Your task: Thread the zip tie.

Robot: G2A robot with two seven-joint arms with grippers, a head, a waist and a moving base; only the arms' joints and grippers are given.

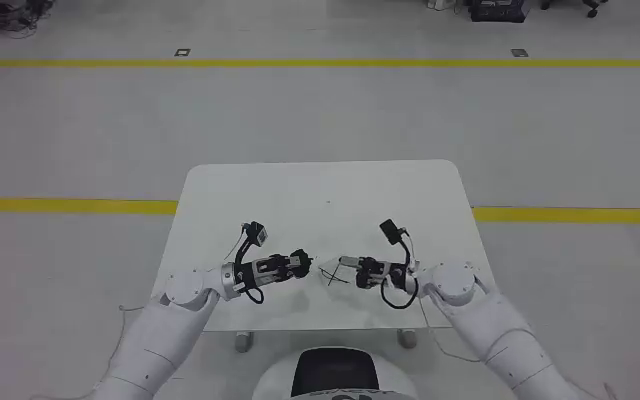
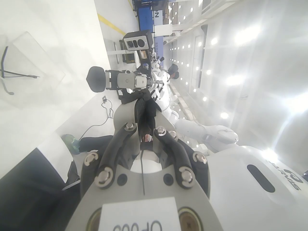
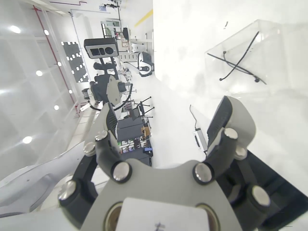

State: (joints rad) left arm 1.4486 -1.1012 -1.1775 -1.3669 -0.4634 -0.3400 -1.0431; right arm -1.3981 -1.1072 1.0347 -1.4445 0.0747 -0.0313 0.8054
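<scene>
Left pincer clamped on a zip tie, right pincer wide open.
I hold both near the middle of the surface's near edge, facing each other; a clear tray between them holds spare zip ties, crossed.
</scene>
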